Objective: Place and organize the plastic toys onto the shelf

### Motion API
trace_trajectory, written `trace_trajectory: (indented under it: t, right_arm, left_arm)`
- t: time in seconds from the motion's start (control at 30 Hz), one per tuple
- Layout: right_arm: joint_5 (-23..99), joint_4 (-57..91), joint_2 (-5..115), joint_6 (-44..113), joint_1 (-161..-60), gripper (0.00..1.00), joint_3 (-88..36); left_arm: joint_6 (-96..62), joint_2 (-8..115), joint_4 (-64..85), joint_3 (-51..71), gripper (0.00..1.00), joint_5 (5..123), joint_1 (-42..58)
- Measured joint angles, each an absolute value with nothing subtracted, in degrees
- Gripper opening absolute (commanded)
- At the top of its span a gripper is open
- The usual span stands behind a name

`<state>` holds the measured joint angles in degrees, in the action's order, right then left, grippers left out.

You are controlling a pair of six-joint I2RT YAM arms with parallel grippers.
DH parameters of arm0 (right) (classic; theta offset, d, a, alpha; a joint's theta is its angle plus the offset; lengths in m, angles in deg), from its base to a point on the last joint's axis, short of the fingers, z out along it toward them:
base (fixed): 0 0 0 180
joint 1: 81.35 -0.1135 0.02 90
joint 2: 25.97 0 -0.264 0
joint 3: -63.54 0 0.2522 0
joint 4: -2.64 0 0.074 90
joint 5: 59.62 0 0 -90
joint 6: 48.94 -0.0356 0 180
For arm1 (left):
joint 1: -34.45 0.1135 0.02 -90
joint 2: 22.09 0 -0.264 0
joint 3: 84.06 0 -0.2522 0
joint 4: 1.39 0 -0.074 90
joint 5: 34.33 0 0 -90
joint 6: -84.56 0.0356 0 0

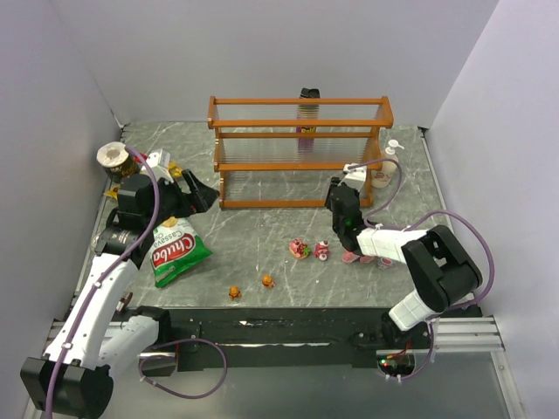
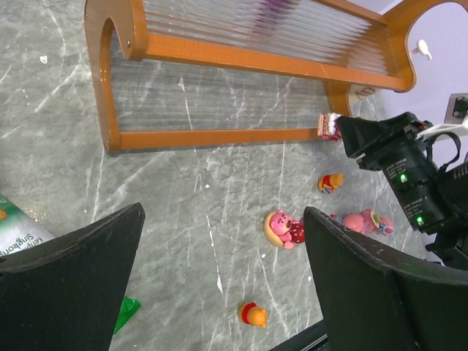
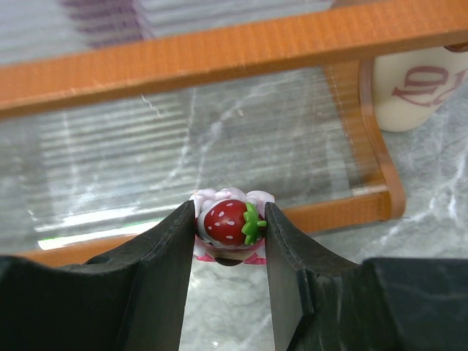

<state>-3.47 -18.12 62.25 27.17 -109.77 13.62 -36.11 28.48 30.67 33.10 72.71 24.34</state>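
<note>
Top external view: small toys (image 1: pixel 300 250) lie on the table (image 1: pixel 262 229), in front of the shelf (image 1: pixel 301 123). Right gripper (image 3: pixel 230 216) squeezes a strawberry toy (image 3: pixel 228 221) just before the shelf's bottom rail. Left gripper (image 2: pixel 223 216) hangs wide open, holding nothing, near the shelf's left end.

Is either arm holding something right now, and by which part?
The right tool pinches a pink toy bearing a strawberry by its two sides, in front of the shelf. The left tool is open, holding nothing.
</note>
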Motion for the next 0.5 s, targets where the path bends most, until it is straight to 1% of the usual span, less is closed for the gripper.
trace_trajectory:
  t: [0.33, 0.5]
  right_arm:
    - [-4.2, -16.7, 64.4, 22.6, -109.7, 0.00, 10.1]
    - [-4.1, -13.5, 66.2, 20.7, -109.7, 0.00, 7.1]
  left_arm:
    - [-36.1, 28.2, 30.7, 33.1, 0.96, 72.6, 23.0]
    - [-36.1, 27.9, 30.7, 33.1, 0.96, 72.3, 22.3]
